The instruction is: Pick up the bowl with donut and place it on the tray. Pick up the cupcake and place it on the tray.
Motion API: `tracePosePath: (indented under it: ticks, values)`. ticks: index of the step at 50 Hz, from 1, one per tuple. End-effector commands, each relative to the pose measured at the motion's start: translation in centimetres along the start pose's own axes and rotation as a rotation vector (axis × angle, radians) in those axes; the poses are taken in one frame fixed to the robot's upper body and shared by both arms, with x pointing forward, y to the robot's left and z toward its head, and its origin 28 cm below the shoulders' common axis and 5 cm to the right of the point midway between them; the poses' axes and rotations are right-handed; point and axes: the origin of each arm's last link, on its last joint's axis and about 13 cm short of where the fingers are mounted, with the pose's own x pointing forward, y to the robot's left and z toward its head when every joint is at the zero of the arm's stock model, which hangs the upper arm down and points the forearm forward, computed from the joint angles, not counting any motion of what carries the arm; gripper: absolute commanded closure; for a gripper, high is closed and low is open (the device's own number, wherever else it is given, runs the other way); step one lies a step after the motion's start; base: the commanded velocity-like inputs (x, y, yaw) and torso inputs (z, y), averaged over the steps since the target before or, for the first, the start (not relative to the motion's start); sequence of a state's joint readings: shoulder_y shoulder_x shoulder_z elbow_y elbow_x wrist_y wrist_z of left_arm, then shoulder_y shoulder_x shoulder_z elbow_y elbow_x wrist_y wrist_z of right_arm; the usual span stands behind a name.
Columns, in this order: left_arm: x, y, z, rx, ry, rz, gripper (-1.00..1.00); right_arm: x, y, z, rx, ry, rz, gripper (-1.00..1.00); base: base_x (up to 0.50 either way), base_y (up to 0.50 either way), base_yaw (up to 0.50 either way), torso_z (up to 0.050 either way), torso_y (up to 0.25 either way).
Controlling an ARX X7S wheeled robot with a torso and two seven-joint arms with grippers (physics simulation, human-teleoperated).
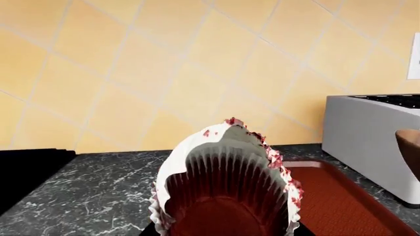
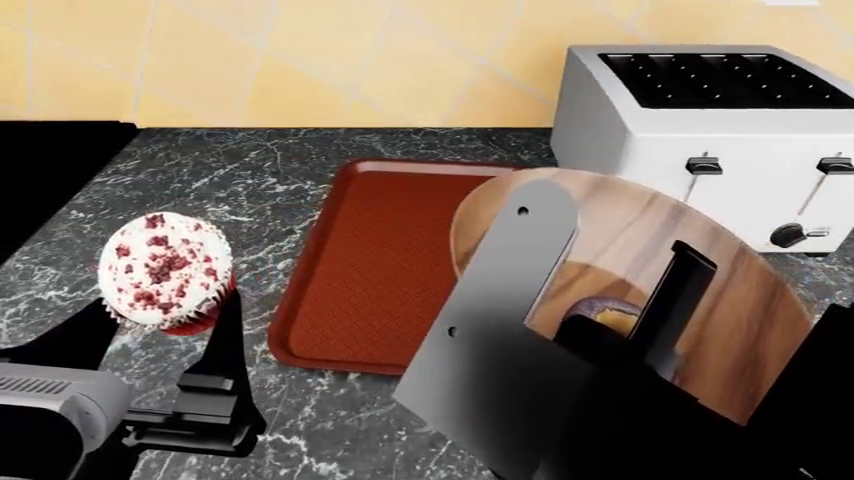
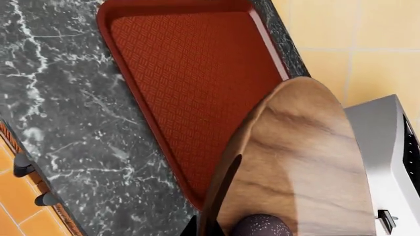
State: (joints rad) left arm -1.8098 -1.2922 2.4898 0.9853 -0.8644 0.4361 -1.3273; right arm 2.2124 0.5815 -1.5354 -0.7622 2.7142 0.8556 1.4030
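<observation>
Head view: left gripper point(image 2: 160, 330) is clamping the red-wrappered white-frosted cupcake point(image 2: 167, 271); right gripper point(image 2: 621, 330) is clamping the wide brown wooden bowl point(image 2: 707, 260).
Right wrist view: purple glazed donut point(image 3: 262, 227) is sitting in the bowl above the reddish-brown rectangular tray point(image 3: 190, 73).

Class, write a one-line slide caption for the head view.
Left gripper holds the cupcake beside the tray while the right arm holds the tilted bowl with the donut.
</observation>
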Motion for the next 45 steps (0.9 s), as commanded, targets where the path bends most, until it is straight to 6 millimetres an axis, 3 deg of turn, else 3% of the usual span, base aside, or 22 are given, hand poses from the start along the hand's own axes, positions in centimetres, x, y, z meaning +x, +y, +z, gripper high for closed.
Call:
tracePosePath:
  ticks: [1,22,45]
  values:
    - [0.2,-0.1,0.1,-0.019,-0.014,-0.006,1.00,1.1,-0.9,1.0,-0.070,-0.044,-0.012,1.00,0.00,0.00,0.00,0.010,0.000]
    - [0.4,0.0,-0.1,-0.022,-0.009,-0.005,1.00,4.5,-7.7,5.0,-0.074,-0.133,-0.089,1.00,0.00,0.00,0.00,0.000,0.001]
    - [0.9,0.0,-0.3,-0.015,0.000,-0.006,1.00,9.5,-11.5,6.6,-0.019,-0.141,-0.038,1.00,0.00,0.00,0.00,0.000,0.001]
